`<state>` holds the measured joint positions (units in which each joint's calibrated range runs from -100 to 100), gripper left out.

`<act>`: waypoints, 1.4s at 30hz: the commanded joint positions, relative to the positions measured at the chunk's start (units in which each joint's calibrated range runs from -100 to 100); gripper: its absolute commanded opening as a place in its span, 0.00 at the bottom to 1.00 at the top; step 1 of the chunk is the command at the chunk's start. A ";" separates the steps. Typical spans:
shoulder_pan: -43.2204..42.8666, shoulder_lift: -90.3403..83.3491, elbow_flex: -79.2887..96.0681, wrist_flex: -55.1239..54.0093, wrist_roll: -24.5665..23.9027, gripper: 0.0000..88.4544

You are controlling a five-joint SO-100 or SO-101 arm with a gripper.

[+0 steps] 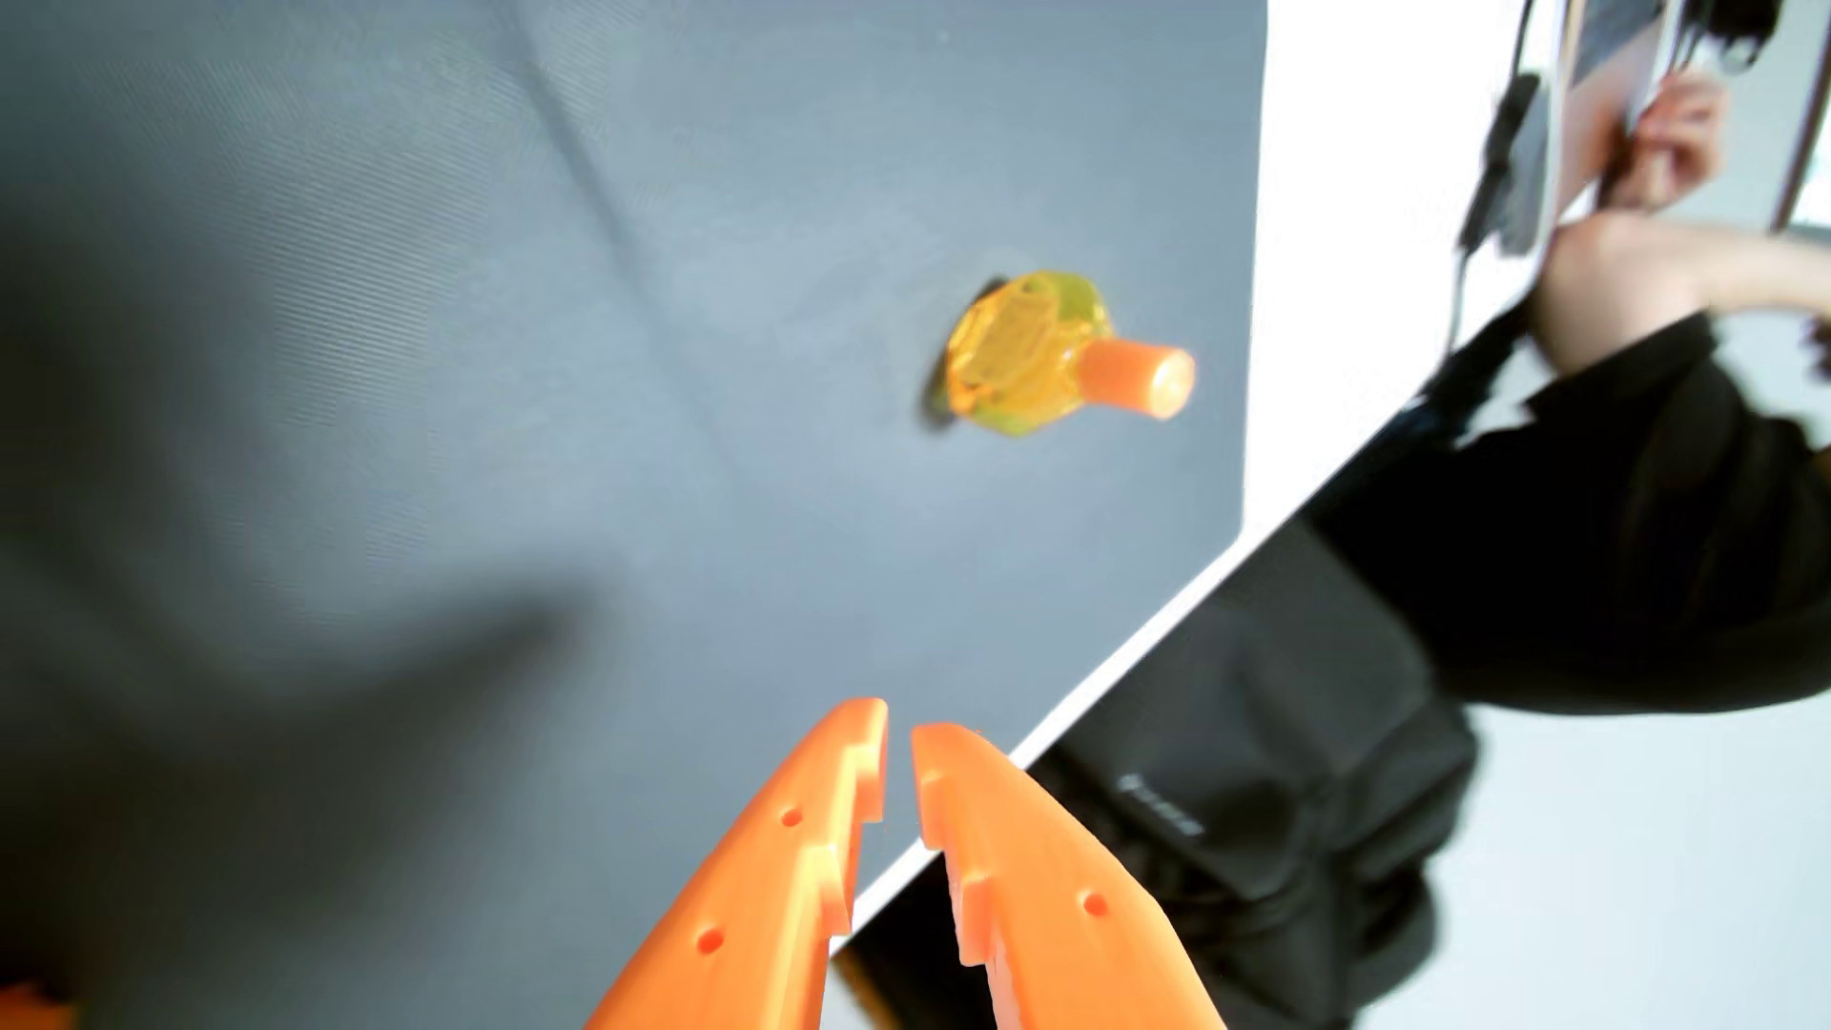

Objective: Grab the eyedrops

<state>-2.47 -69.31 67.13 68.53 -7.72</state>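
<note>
Orange and two-fingered, the gripper (899,728) enters the wrist view from the bottom edge, its fingers tapering upward to a pair of tips that stand very near each other with just a thin slit between them. Nothing is held in that slit, and the fingertips (862,738) touch nothing; they hang over the grey cloth (396,347) close to where it ends and the white table edge (1130,654) runs diagonally. Stepped notches line the inner faces of both fingers, and small round holes dot their outer faces. Lower down, both fingers are cut off by the frame.

Well ahead of the tips and a little to their right lies the eyedrops bottle (1030,357), apart from the gripper. It rests on the cloth, a clear yellow faceted body with an orange cap (1139,376) pointing right, towards the cloth's edge. Whether it lies flat or leans slightly is hard to judge, as the whole picture is softened by blur.

Left of the fingers a broad dark shadow spreads over the cloth, and creases run across the fabric ahead. To the right of the gripper, past the table edge, sits a black bag (1268,792) bearing a small pale mark too blurred to read. Farther ahead on the right is a person in a black top (1635,555), with a bare forearm and a hand (1674,139) up near the frame's top, only partly in view. A bit of orange shows at the bottom left corner, too cropped to identify.
</note>
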 commanded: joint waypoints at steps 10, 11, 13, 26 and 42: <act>0.39 33.26 -28.64 6.81 -3.41 0.11; 0.39 36.32 -31.61 8.28 -3.88 0.12; 0.39 41.41 -36.92 11.22 -5.03 0.16; 0.31 58.91 -57.63 19.79 -14.29 0.35; -0.35 84.30 -72.94 13.99 -17.54 0.35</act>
<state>-2.47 11.74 -1.13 83.78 -25.09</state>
